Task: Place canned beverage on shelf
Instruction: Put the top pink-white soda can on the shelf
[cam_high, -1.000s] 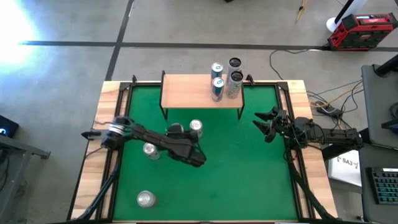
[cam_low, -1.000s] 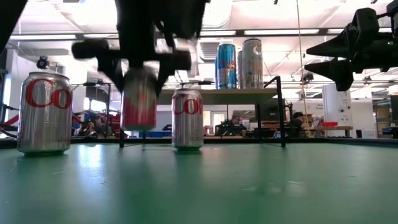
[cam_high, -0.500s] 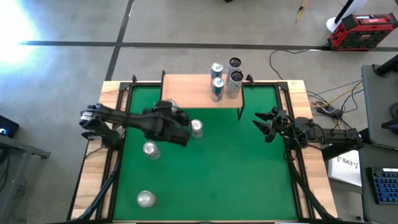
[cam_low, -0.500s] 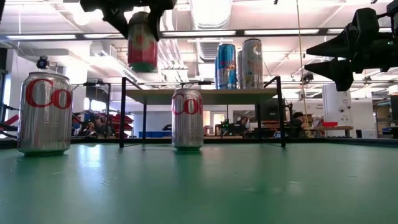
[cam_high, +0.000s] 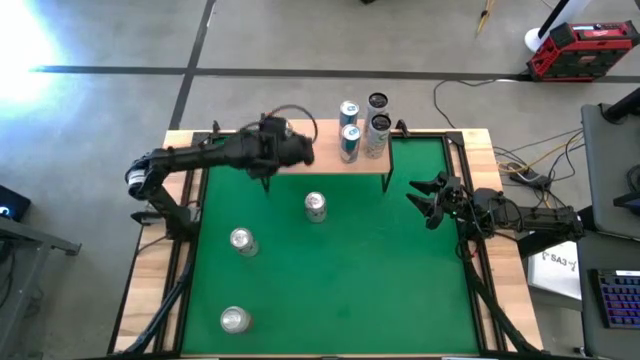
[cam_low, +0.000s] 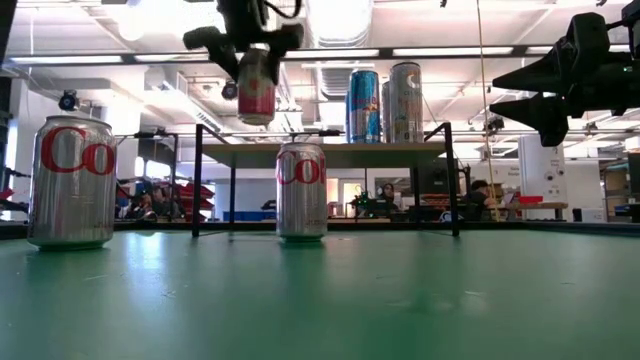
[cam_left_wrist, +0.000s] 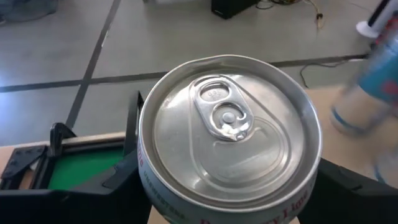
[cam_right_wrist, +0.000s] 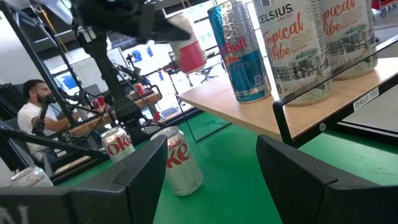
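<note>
High view looks straight down on the whole green table (cam_high: 330, 290). Low view sits at mat level, facing the shelf (cam_low: 330, 152) and room behind. Left wrist view is very close on a can top (cam_left_wrist: 227, 146). Right wrist view faces the shelf, probably from its right end; shared with low view.

Upright red can (cam_low: 256, 87) hangs above the wooden-topped shelf's (cam_high: 310, 133) left end.

Left gripper (cam_low: 256, 62) carried its can (cam_low: 257, 88) up — over the shelf (cam_high: 318, 133).
</note>
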